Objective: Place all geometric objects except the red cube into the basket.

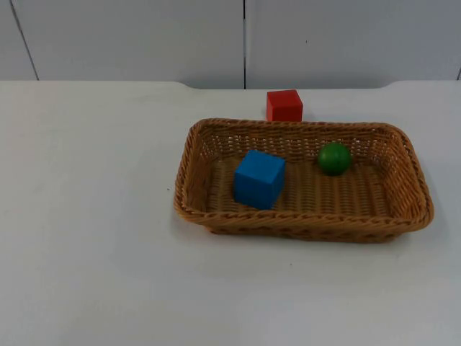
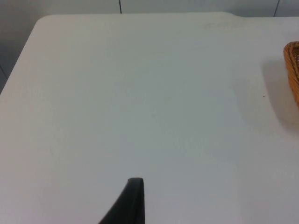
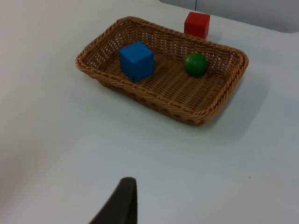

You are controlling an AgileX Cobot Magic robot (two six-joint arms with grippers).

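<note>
Nearest the camera, bare white tabletop (image 1: 94,274), reaching back to the grey partition wall (image 1: 130,36). Largest thing on it: the wicker basket (image 1: 302,223), toward the right half, lying flat. Inside, a blue cube (image 1: 258,179) resting on the woven floor toward the left end, and a green ball (image 1: 334,158) near the far wall toward the right, well apart from the cube. Just behind the far rim, outside on the tabletop, the red cube (image 1: 284,105), close to the rim, contact not clear.

Left gripper (image 2: 133,200) over bare tabletop well left of the basket, waiting; right gripper (image 3: 122,200) back from the near side of the basket, looking onto it. Of each, one black fingertip on show; spread or pressed together cannot be told, and nothing visibly pinched.

Judged from the layout: sorting done, both non-red pieces in, the red cube rightly left out. No further pick called for; at most, retreat of both arms to rest.
</note>
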